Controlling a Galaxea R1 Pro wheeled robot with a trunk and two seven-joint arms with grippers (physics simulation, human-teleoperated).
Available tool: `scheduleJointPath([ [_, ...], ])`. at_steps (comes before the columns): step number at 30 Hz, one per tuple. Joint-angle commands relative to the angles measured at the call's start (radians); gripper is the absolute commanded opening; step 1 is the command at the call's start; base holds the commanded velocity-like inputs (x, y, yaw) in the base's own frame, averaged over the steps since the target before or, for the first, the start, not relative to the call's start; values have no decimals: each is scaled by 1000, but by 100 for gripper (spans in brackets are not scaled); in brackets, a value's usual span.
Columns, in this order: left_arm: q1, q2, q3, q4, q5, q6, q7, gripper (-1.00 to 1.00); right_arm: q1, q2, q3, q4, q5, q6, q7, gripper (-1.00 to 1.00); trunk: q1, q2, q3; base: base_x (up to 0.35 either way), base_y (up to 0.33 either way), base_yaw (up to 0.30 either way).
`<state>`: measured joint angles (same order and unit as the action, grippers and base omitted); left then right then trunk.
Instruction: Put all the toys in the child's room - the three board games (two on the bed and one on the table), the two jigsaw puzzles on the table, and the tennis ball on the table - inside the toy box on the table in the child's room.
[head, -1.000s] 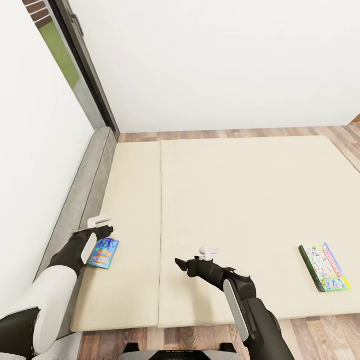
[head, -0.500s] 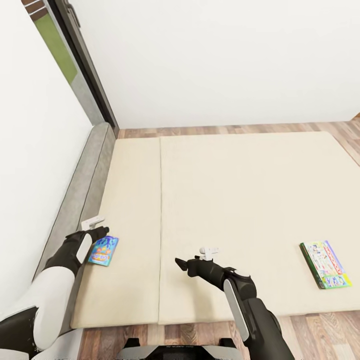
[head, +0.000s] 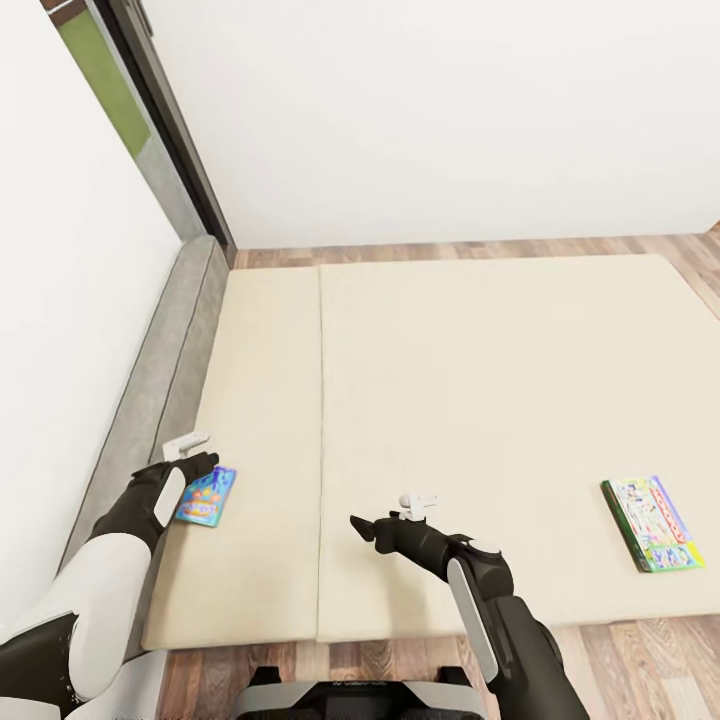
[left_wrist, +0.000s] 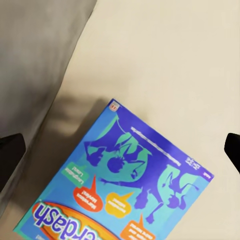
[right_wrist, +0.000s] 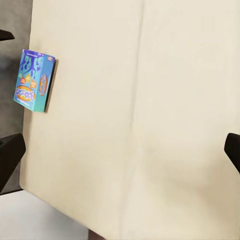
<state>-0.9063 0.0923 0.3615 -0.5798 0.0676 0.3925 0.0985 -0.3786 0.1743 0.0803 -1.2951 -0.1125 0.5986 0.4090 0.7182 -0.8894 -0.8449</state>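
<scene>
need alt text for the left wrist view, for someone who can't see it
A blue board game box with purple cartoon art and orange speech bubbles lies flat on the beige bed, close below the camera. The left claw is open, a dark fingertip at each side edge, and the grey headboard runs alongside.

Head looks down; wrists share the blue board game (left_wrist: 125, 185).

Blue board game (left_wrist: 135, 185): partial inverted orange-rimmed logo lettering "…erdash" legible on box face; smaller callout text illegible; green-edged board game (head: 652, 522): print too small to read.
</scene>
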Motion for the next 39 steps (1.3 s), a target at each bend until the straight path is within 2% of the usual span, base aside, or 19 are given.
scheduleJointPath([
  [1, 0, 0, 0, -2, 7, 5, 4, 100, 0, 0, -1, -1, -10, 8, -3, 100, 0, -1, -2, 0, 0, 0],
  [11, 0, 0, 0, -1, 8, 3, 4, 100, 0, 0, -4, -4, -14, 10, -1, 100, 0, -1, -19, 0, 0, 0],
  [19, 0, 0, 1, -2, 8, 2, 4, 100, 6, 0, -4, -62, -22, 7, 2, 100, 0, -1, -31, 0, 0, 0],
  [32, 0, 0, 1, -2, 6, 0, 4, 100, 9, 0, -3, -110, -25, 21, 4, 100, 0, -1, -33, 0, 0, 0],
  [39, 0, 0, 2, -2, 6, -4, 3, 100, 5, 0, 2, -204, -28, 32, 13, 100, 0, -1, -33, 0, 0, 0],
])
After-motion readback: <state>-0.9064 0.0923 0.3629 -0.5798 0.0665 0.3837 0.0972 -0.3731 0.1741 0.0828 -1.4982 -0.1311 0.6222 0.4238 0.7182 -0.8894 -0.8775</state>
